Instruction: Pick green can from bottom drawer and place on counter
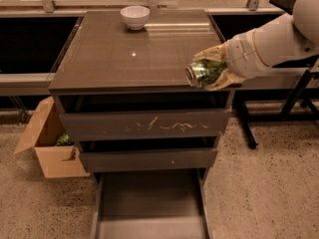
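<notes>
My gripper (210,69) is shut on the green can (201,73), holding it on its side with a silver end facing left. The can hangs over the front right corner of the counter (129,59), just above its surface. My white arm comes in from the upper right. The bottom drawer (149,203) is pulled open below, and its flat floor shows nothing on it.
A white bowl (135,17) stands at the back of the counter. The scratched drawer front (144,126) is shut. A brown cardboard box (47,141) with a green item stands on the floor at the left. Black table legs (294,101) stand at the right.
</notes>
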`<state>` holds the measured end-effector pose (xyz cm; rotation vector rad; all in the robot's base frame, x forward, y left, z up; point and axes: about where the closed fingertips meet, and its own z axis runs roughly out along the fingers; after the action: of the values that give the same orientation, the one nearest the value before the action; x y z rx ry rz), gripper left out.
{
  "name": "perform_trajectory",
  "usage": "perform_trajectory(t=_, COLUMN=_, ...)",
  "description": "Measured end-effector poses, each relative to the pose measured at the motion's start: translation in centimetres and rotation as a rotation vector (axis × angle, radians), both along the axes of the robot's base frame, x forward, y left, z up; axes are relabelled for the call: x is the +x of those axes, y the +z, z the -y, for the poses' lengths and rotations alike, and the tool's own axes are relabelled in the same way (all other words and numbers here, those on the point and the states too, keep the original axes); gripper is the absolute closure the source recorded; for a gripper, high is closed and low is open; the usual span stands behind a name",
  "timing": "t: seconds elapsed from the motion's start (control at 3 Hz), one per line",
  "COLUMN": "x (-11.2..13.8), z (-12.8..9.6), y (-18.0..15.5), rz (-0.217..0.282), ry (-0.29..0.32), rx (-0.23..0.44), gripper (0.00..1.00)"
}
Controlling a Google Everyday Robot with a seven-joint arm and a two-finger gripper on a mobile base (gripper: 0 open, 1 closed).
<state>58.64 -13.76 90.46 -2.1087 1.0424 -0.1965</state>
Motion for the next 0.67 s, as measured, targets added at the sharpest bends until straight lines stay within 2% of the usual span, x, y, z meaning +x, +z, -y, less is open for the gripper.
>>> perform_trajectory(t=0.33, x=3.5, z=-0.7, y=-0.3, rz=-0.021, ry=0.001, rx=0.034, gripper=1.0)
perform_trajectory(t=0.67, x=8.7, z=-1.4, y=-0.8, rz=-0.07, ry=-0.011, rx=0.075, gripper=1.0)
